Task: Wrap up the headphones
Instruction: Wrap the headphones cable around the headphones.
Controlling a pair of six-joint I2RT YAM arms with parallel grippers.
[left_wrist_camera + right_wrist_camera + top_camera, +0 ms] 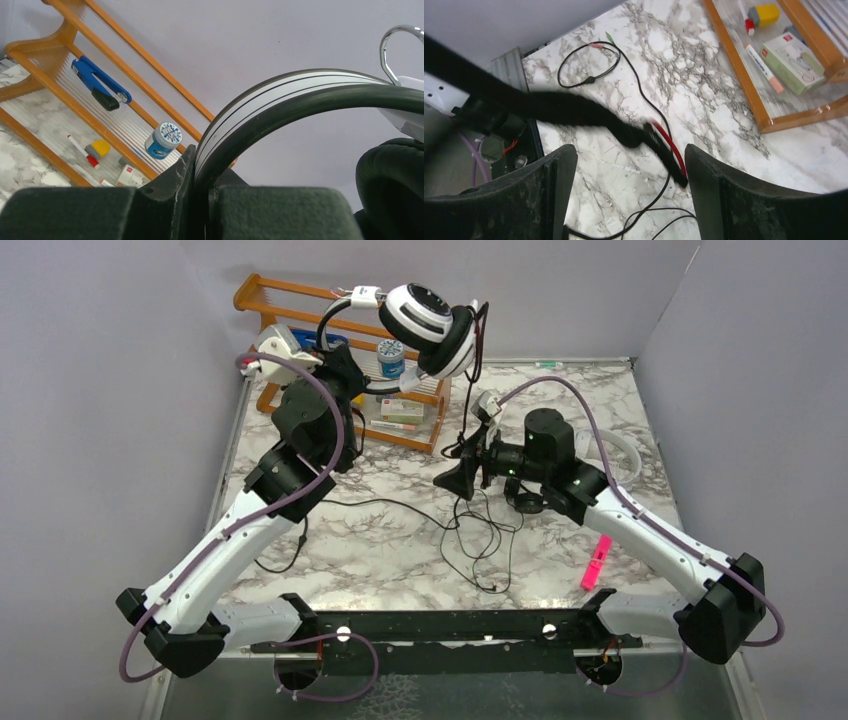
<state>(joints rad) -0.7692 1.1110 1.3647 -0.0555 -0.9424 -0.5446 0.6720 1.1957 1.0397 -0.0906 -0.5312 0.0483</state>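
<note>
Top external view showed the white headband headphones with black ear pads (432,325) lifted clear of the bench (400,550), above the orange wooden rack (300,302) at the far left corner. Their thin black cord (478,375) dropped from one cup to a loose tangle near the bench's middle. Left wrist view made plain what that view could not: the left hand (200,186) was clamped shut on the striped headband, which ran straight between its fingers. Right wrist view showed the right hand (624,195) open, fingers wide apart and gripping nothing, high over the marble with slack cord lying below. A dark blurred strand crossed close to that lens, and I could not tell whether it was the hanging cord. Only the top view showed the right hand standing just beside that hanging cord. The step in hand looked to be catching the cord for winding. To do it well, the right hand should close on the cord high up, where it hangs straight, then lead it around the headband in even turns while the left hand holds the band steady.
</note>
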